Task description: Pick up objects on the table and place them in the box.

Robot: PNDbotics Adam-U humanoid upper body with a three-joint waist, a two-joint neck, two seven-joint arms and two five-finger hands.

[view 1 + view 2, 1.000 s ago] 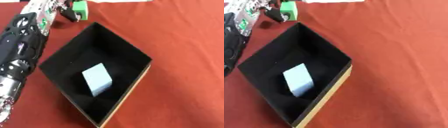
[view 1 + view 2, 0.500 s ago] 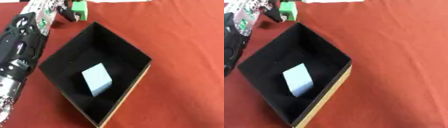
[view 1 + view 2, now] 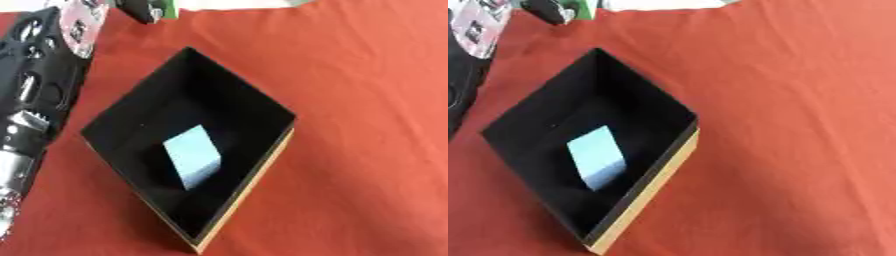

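Fingers of the left hand (image 3: 140, 9) pinch a green block (image 3: 166, 8) by its sides beyond the box (image 3: 249, 182); it looks small, light, rigid.

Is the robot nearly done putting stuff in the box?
Partly. One pale blue block already lies inside the black box. The left hand, at the top edge beyond the box, has a green thing right by it; whether it grips it cannot be told. That one is not yet in the box. No other loose things show on the red cloth.
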